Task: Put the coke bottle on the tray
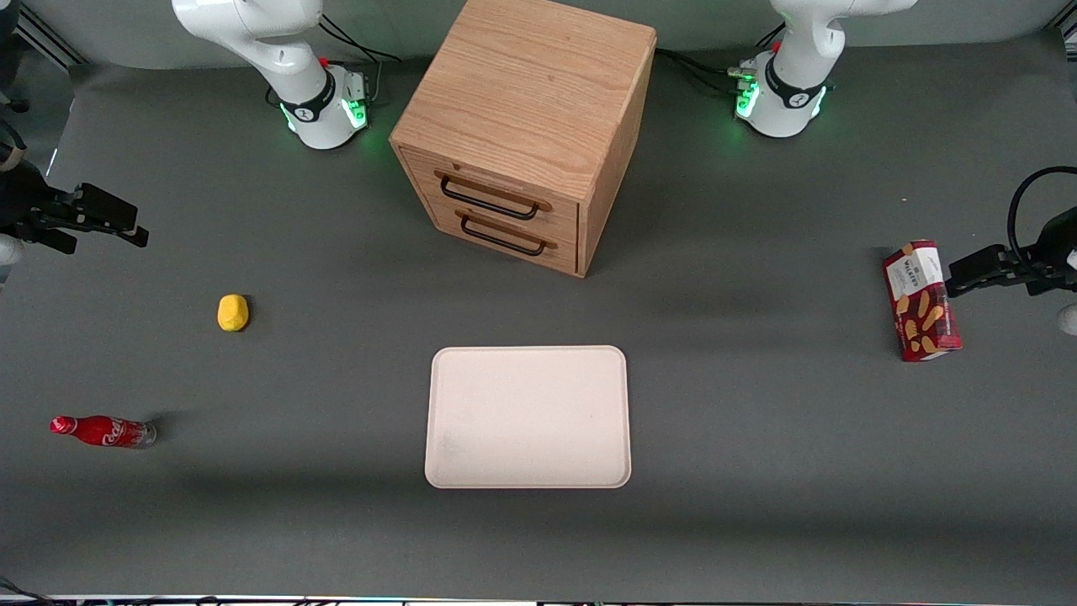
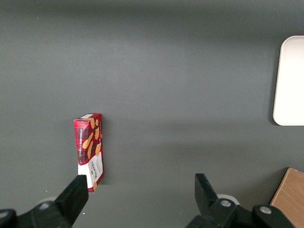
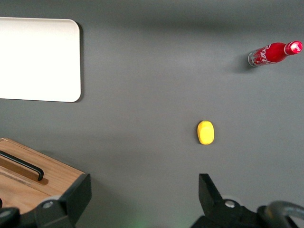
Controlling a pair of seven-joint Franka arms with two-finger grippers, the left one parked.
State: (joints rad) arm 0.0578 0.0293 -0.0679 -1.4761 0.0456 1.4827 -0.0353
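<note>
Coke bottle (image 1: 103, 431): one small slim bottle, red cap, red wrap with white script, clear base; lies on its side on the dark grey table (image 1: 757, 471) toward the working arm's end, nearer the front camera than the yellow lump, well apart from the tray; also seen from the right wrist camera (image 3: 274, 52), untouched. Tray (image 1: 528, 417): one large flat pale cream rectangle with rounded corners and a low rim, lying flat near the middle of the table, in front of the cabinet and nearer the front camera than it; nothing rests on it; a corner shows in the right wrist view (image 3: 42, 59) and an edge in the left wrist view (image 2: 289, 80). Gripper (image 1: 109, 220): the right arm's, dark, held above the table at the working arm's end, farther from the front camera than the bottle and well apart from it; its two fingers (image 3: 76, 197) stand wide apart with bare table between them, holding nothing. Yellow lump (image 1: 233, 312): one small rounded object, between the gripper and the bottle in depth, resting on the table (image 3: 205, 132). Wooden drawer cabinet (image 1: 526, 126): two drawers with dark bar handles, set at an angle. Red biscuit box (image 1: 921, 300): lies toward the parked arm's end (image 2: 89, 147).
</note>
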